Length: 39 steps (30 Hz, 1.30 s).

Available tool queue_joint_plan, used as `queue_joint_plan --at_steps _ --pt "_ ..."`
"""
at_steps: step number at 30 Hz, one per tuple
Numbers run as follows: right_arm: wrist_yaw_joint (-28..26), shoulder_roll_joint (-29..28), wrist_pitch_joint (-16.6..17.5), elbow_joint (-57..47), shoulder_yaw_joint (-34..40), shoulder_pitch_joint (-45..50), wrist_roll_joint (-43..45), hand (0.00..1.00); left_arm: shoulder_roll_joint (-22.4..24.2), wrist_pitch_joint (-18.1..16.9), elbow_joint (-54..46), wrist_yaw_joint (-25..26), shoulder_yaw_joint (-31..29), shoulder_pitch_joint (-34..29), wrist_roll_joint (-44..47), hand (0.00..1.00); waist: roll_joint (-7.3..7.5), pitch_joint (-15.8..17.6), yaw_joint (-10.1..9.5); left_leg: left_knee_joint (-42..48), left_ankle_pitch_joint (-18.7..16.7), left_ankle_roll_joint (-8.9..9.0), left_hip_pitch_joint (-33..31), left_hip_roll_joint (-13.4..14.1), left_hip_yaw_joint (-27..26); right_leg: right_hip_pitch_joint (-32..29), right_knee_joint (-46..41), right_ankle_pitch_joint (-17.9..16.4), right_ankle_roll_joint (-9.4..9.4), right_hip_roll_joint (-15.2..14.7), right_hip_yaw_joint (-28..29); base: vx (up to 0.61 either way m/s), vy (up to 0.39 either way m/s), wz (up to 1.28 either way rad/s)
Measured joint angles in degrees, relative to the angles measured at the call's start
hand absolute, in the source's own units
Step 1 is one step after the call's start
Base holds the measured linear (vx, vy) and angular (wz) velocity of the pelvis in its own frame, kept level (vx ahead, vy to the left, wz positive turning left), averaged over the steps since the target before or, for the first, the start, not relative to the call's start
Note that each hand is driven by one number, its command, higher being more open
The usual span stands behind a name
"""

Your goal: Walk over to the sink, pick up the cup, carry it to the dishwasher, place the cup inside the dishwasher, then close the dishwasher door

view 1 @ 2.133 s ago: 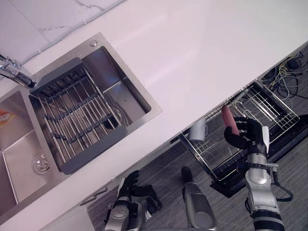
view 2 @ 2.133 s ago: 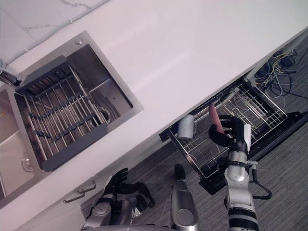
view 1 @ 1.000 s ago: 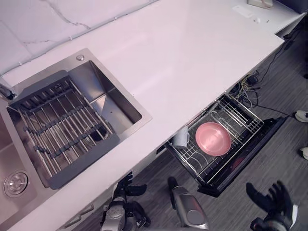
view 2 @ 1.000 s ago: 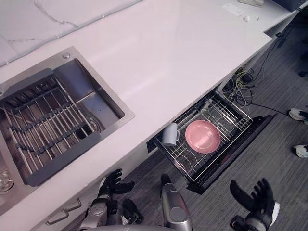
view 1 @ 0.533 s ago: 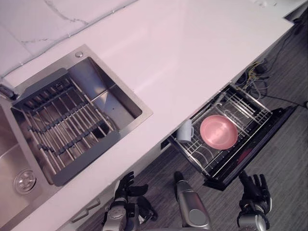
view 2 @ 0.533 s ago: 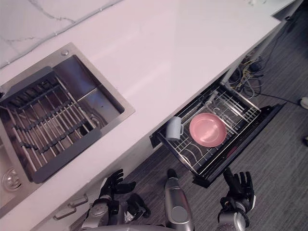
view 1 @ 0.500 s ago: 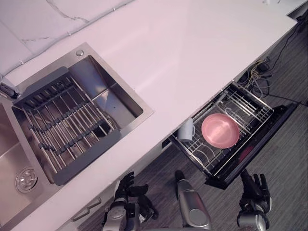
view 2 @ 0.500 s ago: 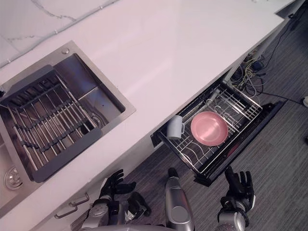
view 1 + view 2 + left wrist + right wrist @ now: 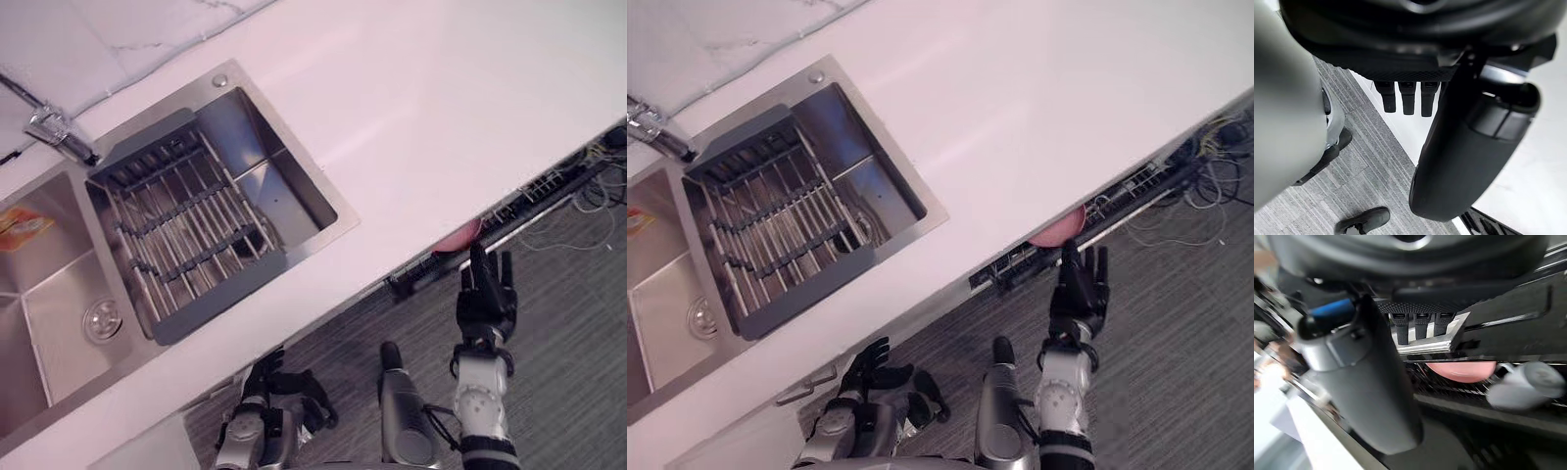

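Note:
The dishwasher drawer (image 9: pixel 529 196) sits almost fully under the white counter's edge, with a narrow dark strip of it showing. My right hand (image 9: pixel 487 294) is open, and its straight fingers (image 9: pixel 1420 323) rest against the drawer's front. Past them in the right wrist view, the grey cup (image 9: pixel 1525 389) lies in the wire rack beside a pink plate (image 9: pixel 1462 369). The plate's rim (image 9: pixel 1058 233) peeks out under the counter. My left hand (image 9: pixel 260 384) hangs low by the cabinet front, open and holding nothing.
The steel sink (image 9: pixel 328 211) at the left holds a dark drying rack (image 9: pixel 186 230), with the faucet (image 9: pixel 54 132) behind it. The white counter (image 9: pixel 441 108) runs across the view. Loose cables (image 9: pixel 598 186) lie on the grey floor at the right.
The drawer, wide open half a second ago with cup and plate in full view, is now nearly shut. My right hand has risen to its front. The camera has also shifted.

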State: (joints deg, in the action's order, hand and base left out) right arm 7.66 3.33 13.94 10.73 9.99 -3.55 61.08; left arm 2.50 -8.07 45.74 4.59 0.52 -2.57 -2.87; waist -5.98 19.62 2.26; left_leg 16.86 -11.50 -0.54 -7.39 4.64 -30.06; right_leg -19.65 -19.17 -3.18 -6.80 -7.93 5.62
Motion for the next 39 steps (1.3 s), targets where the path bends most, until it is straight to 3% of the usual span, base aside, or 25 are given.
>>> queue_joint_plan --at_steps 7,14,19,28,31,39 --pt "-2.5 6.7 -2.0 3.1 -2.7 -4.0 -8.0 0.90 -1.1 -0.8 -0.7 0.0 1.3 0.1 -0.2 0.90 -0.12 0.0 0.39 -2.0 1.6 0.01 0.9 -0.4 1.3 1.4 1.5 1.7 0.41 -0.1 -1.1 -0.01 -0.009 0.06" --pt "-4.3 6.9 -2.7 4.7 -2.0 -4.7 -10.4 0.90 -1.5 -0.4 -0.5 0.0 1.3 0.1 -0.6 0.90 0.09 -0.1 0.37 -2.8 2.9 0.29 0.3 -0.1 2.8 2.8 4.6 3.1 0.91 0.1 -2.8 -0.07 -0.022 0.10" --pt "-7.6 6.6 -3.6 4.8 -1.5 -1.9 -16.0 0.90 -1.7 0.1 -0.1 0.0 1.3 0.1 -0.6 0.90 1.02 -1.2 0.19 -3.0 3.3 0.86 0.5 0.5 3.5 3.5 4.9 3.2 1.27 0.5 -4.0 -0.01 -0.038 0.08" --pt "-8.8 1.8 -5.9 9.3 -2.0 11.0 -34.1 0.90 -4.6 0.5 0.2 0.1 0.7 -1.4 -0.6 0.90 5.39 -8.2 0.04 -5.2 4.4 1.28 2.8 0.4 7.6 8.3 6.6 1.8 1.69 0.1 -8.8 0.06 -0.021 0.22" --pt "-8.6 1.3 -6.6 14.5 -1.9 13.9 -40.8 0.90 -4.7 0.9 0.2 0.0 -0.3 -3.2 -0.6 0.90 5.73 -10.7 0.05 -7.4 5.3 1.43 4.0 -0.3 9.3 10.0 7.5 1.3 1.67 -0.3 -10.7 0.08 -0.016 0.29" --pt "-7.0 0.6 -8.7 28.8 -1.5 15.6 -54.1 0.90 -5.9 1.4 0.5 0.1 -1.1 -5.8 -0.6 0.90 6.42 -13.0 -0.06 -13.2 8.5 1.62 7.2 -1.6 13.4 14.4 10.7 1.3 1.66 -0.7 -14.7 0.04 -0.008 0.26"
